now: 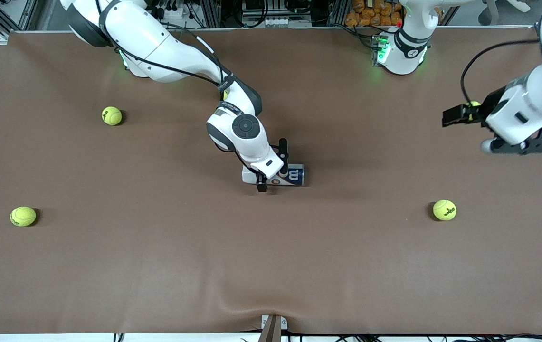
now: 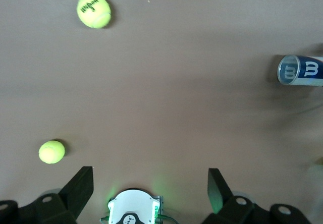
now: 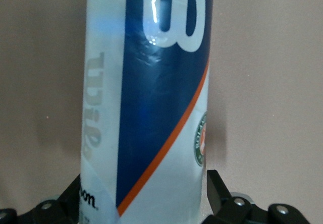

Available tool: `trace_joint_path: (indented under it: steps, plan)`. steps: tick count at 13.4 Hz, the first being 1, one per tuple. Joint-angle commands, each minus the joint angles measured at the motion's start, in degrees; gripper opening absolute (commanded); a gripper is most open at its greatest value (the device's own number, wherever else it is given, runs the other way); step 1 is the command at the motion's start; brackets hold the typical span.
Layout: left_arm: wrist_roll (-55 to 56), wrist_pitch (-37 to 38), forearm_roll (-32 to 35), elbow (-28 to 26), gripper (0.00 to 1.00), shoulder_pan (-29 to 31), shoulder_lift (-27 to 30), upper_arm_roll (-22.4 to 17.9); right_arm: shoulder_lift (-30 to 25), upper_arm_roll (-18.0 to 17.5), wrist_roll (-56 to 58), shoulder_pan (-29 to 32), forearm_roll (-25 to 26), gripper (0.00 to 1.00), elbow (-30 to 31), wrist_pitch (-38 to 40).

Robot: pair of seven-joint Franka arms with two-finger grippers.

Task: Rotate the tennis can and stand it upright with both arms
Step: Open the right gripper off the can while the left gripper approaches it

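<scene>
Bare table (image 1: pixel 370 190) beside tennis can (image 1: pixel 294 175); right hand (image 1: pixel 271 166) straddles it.

The table (image 1: pixel 156 266) is evenly lit from above; soft shadows are cast, and glare is seen on the blurred tennis can (image 3: pixel 151 103).

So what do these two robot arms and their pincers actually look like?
Both arms are bulky, rounded white shells with dark grey joints, and black cables run along them. The right arm has a round dark grey cap. The right gripper and left gripper are black with two fingers. The bases glow green.
</scene>
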State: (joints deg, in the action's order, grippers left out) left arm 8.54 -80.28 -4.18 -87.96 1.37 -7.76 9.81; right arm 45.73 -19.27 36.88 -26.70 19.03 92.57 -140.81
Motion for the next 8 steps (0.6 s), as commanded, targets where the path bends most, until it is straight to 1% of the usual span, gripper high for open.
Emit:
trace_joint_path:
  steps: [1,3,4,5,6,8]
  plan:
    - [-0.81,-1.98,-4.5,0.33,1.0,-1.1,-3.92,0.47,-0.73,-0.15,-0.49,0.16,1.62,1.0,0.24,-0.25]
    - [-0.72,-3.65,-8.46,0.42,1.0,-2.07,-8.13,0.56,-1.69,-0.59,-0.5,0.24,1.01,1.0,0.06,1.49]
    - [-0.72,-4.09,-11.61,0.42,1.0,-2.33,-10.94,0.56,-2.22,-0.85,-0.67,0.16,0.75,1.0,-0.2,3.07]
    - [-0.81,-4.53,-14.69,0.51,1.0,-2.68,-13.57,0.56,-2.66,-2.16,-2.06,0.33,0.66,1.0,-0.72,5.09]
    - [-0.81,-6.01,-18.11,0.51,1.0,-2.95,-16.21,0.56,-3.27,-3.74,-4.43,0.85,0.66,1.0,-1.16,7.55]
    - [-0.81,-8.83,-27.59,-1.06,1.0,-3.21,-19.74,0.56,-3.98,-5.24,-9.27,0.95,0.66,1.0,-1.69,11.34]
